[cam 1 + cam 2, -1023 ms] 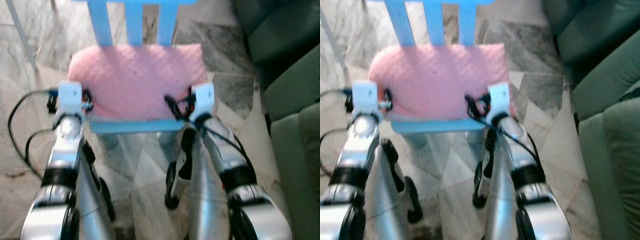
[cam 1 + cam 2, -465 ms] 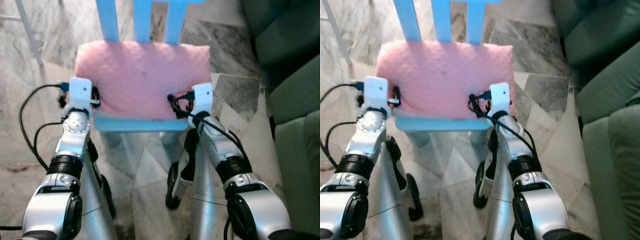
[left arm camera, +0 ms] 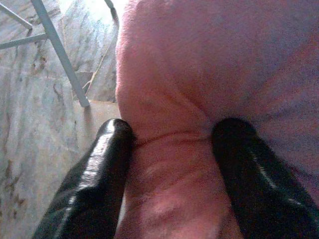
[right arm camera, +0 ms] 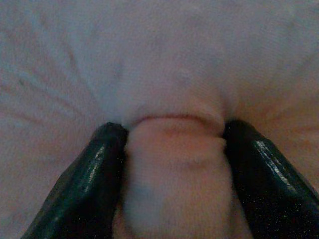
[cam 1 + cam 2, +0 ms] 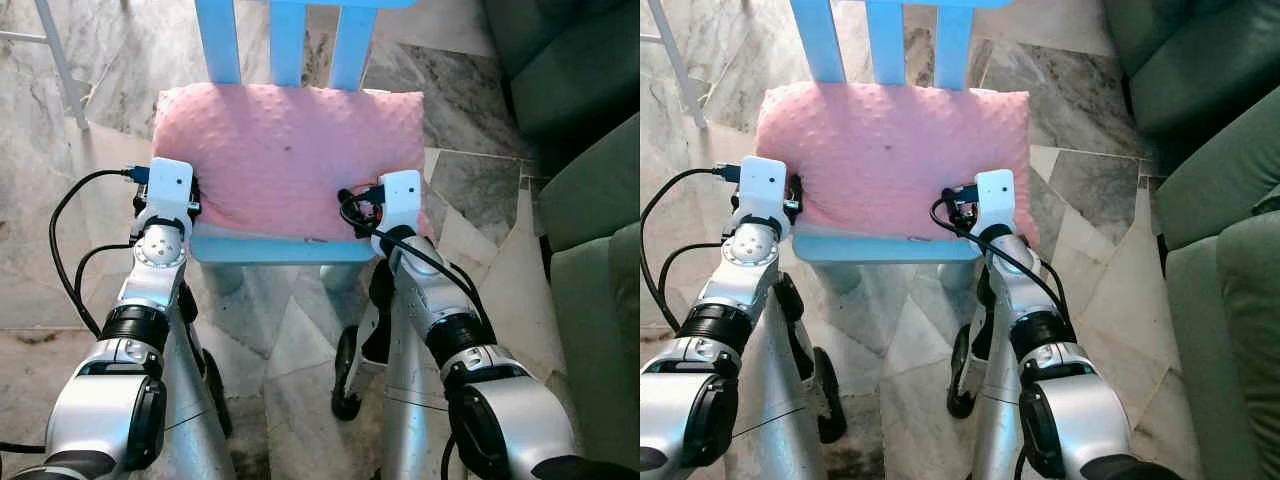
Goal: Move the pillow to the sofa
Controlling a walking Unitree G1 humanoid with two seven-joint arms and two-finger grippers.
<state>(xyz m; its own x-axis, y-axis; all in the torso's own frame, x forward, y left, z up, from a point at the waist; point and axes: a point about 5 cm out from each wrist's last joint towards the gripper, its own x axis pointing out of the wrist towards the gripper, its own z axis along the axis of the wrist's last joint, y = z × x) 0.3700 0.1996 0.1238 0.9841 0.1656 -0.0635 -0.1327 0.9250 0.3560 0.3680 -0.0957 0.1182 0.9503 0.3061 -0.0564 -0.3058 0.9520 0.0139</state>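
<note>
The pink pillow (image 5: 288, 160) lay on the blue chair (image 5: 283, 40), the green sofa (image 5: 590, 230) off to the right. The left gripper (image 3: 169, 144) and right gripper (image 4: 174, 144) each had jaws pinched on a fold of its near edge. Grasping looked done; next came lifting together, then turning right.

Pink pillow (image 5: 290, 155) (dimpled); blue chair (image 5: 270, 40)

silver arms (image 5: 150, 300), black cables (image 5: 60, 250), black fingers (image 3: 94, 179)
</note>
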